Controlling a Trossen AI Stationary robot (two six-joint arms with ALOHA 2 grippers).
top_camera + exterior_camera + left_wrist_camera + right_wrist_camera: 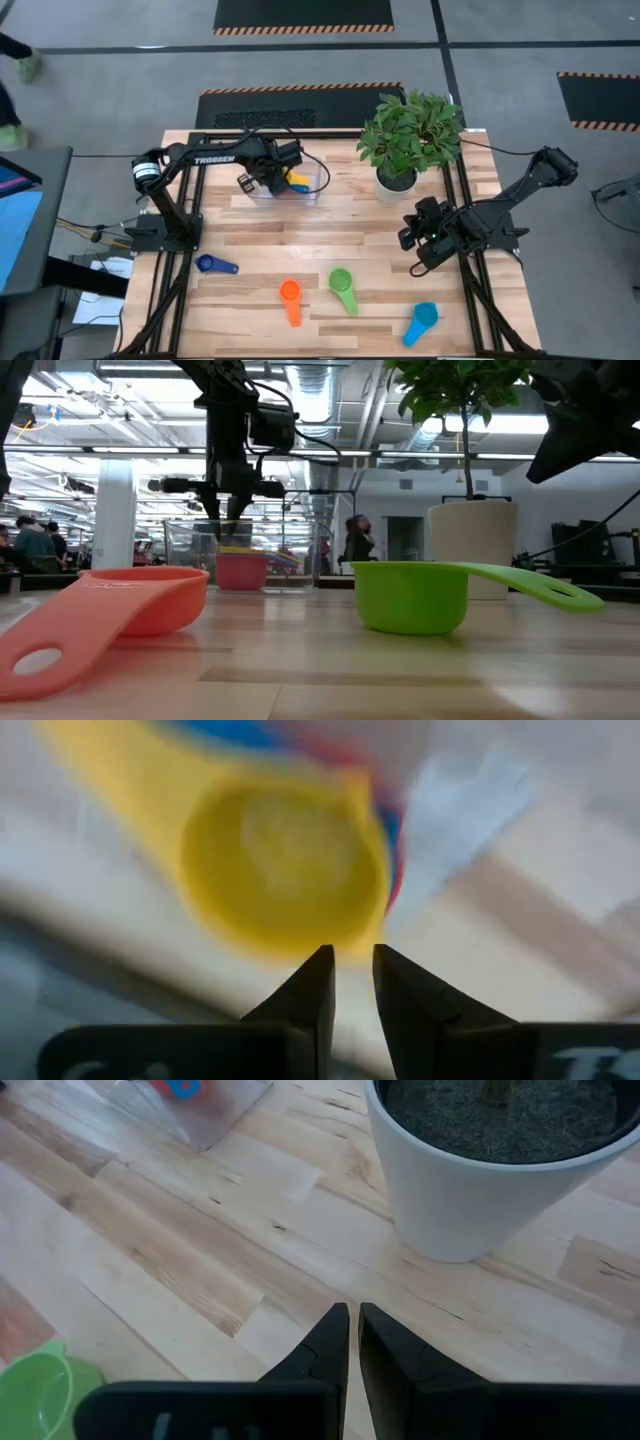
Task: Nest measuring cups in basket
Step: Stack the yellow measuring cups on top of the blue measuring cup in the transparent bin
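Note:
The clear basket [306, 192] stands at the table's far side, left of the plant pot. In it a yellow cup [285, 860] sits inside a blue cup [225, 732] and a red cup [241, 571]. My left gripper [262, 181] hangs just above this stack, pointing down, its fingers a narrow gap apart with nothing between them [350, 970]. The dark blue cup [214, 265], orange cup [291, 299], green cup [343, 288] and light blue cup [421, 322] lie bowl-up on the near half of the table. My right gripper [413, 243] waits slightly open over the table's right side.
A white pot [396, 182] with a green plant [412, 130] stands right of the basket, close to my right gripper [353, 1330]. Bare wood lies between the basket and the row of loose cups. People show in the room behind the table [358, 538].

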